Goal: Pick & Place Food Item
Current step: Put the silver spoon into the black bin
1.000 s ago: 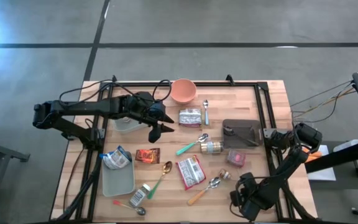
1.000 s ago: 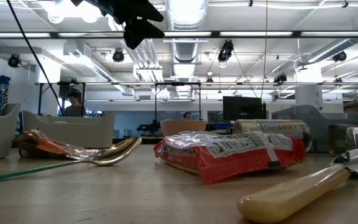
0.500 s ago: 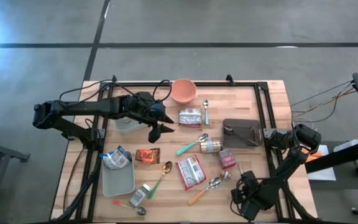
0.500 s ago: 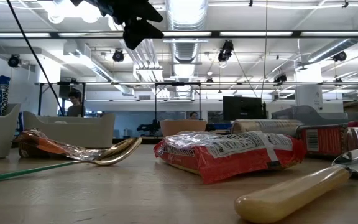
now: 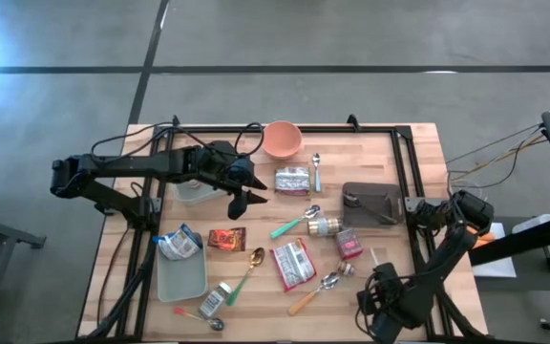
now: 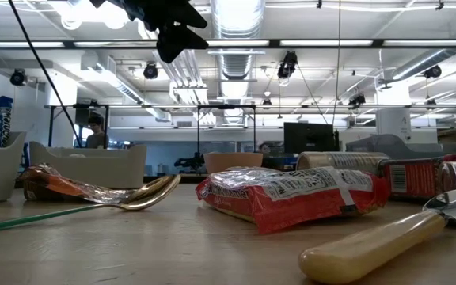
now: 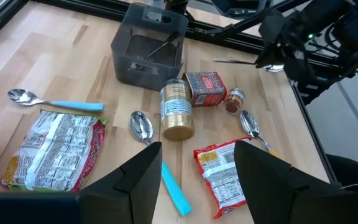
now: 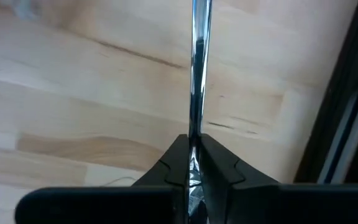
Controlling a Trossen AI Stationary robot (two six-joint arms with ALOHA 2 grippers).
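the right gripper (image 8: 194, 146), low at the table's right front edge, is pinched on a thin metal utensil (image 8: 197, 74) running straight out from its fingers, well right of the red food packet (image 5: 292, 262); left gripper (image 7: 194, 168) hovers half open, empty, nearer the food.

red food box (image 5: 349, 245): small, printed label, lying flat on table just beside gold-lidded jar, near dark bin. in low view (image 6: 412, 176) label faces camera, box behind cream-handled spoon.
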